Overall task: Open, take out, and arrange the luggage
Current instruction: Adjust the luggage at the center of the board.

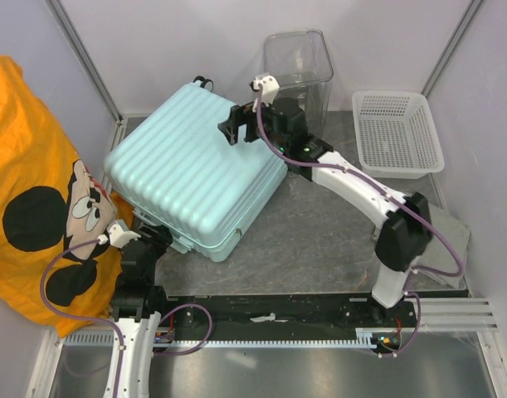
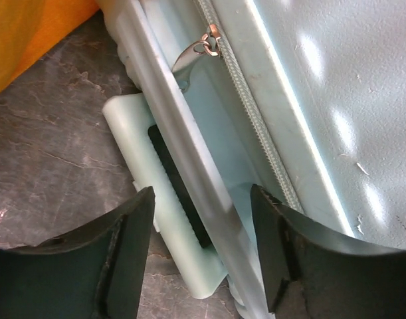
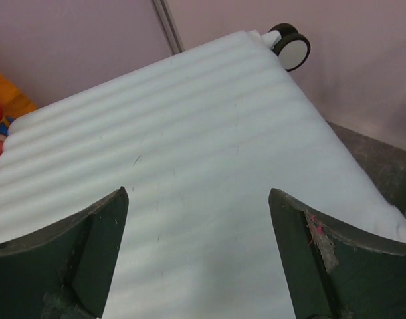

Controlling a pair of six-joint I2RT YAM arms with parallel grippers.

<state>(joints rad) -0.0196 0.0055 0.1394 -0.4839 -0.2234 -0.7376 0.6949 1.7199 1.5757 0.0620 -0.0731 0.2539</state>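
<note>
The mint ribbed suitcase [image 1: 195, 170] lies flat and closed at the table's left middle, wheels [image 1: 205, 82] at the far end. My right gripper [image 1: 235, 128] is open and hovers over the far right part of the lid; its wrist view shows the ribbed shell [image 3: 189, 133] and a black-and-white wheel [image 3: 292, 50] past the gripper [image 3: 197, 193]. My left gripper [image 1: 158, 236] is open at the suitcase's near left corner. In the left wrist view, the gripper [image 2: 201, 193] straddles the pale handle bar [image 2: 189, 173], without closing on it. A silver zipper pull [image 2: 206, 46] lies on the closed zipper.
A clear plastic box [image 1: 299, 62] stands at the back, just right of the suitcase. A white mesh basket [image 1: 398, 133] sits at the back right. An orange Mickey Mouse cloth [image 1: 37, 191] hangs along the left side. The grey marbled tabletop [image 1: 319, 232] shows at right.
</note>
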